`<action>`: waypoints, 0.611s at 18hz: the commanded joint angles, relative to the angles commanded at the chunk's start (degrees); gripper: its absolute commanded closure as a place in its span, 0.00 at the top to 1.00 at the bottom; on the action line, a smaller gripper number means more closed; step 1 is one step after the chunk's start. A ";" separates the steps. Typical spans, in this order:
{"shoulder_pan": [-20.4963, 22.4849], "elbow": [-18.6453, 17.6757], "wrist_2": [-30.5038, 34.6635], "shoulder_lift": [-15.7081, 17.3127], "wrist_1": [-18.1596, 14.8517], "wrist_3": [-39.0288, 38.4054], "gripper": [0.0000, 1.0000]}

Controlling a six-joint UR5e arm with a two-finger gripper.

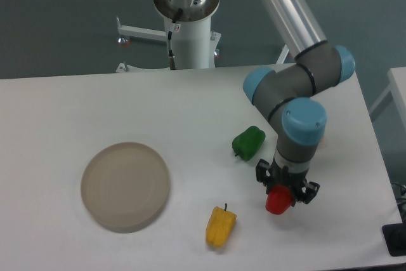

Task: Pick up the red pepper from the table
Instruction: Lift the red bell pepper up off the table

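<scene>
Red and glossy, the red pepper (278, 202) sits directly under the hand (286, 190), its upper part tucked between the two dark fingers while its rounded lower part shows below them; the hand is clenched on the pepper from above, one finger at about 9 o'clock of it and the other at about 3 o'clock; whether the pepper touches the counter (76, 106) or hangs just clear of it cannot be told from this view; both are at the counter's lower right region, near its front edge; the arm's blue-capped wrist (303, 125) stands upright over the hand, at 12 o'clock of the pepper, with the grey elbow links rising behind it toward the silver upper arm tube (285, 7).

From the red pepper, the green pepper (248, 142) lies at about 11 o'clock, near but apart, resting on the white counter; the yellow pepper (220, 226) lies at about 8 o'clock, also apart, with its thin dark stem pointing up toward 12; the round beige plate (125, 186) lies well apart at 9 o'clock, on the counter's left half; the robot's white base column (188, 36) stands behind the counter's far edge, at about 11 o'clock.
</scene>
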 joint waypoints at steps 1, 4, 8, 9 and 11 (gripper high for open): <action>0.09 -1.23 -0.17 1.67 -0.17 1.85 0.56; 0.17 -1.41 -0.26 4.22 -2.81 6.95 0.56; -0.09 -1.68 -1.67 5.46 -2.90 8.11 0.56; -0.09 -1.68 -1.76 5.46 -2.90 8.11 0.56; -0.09 -1.68 -1.76 5.46 -2.90 8.19 0.56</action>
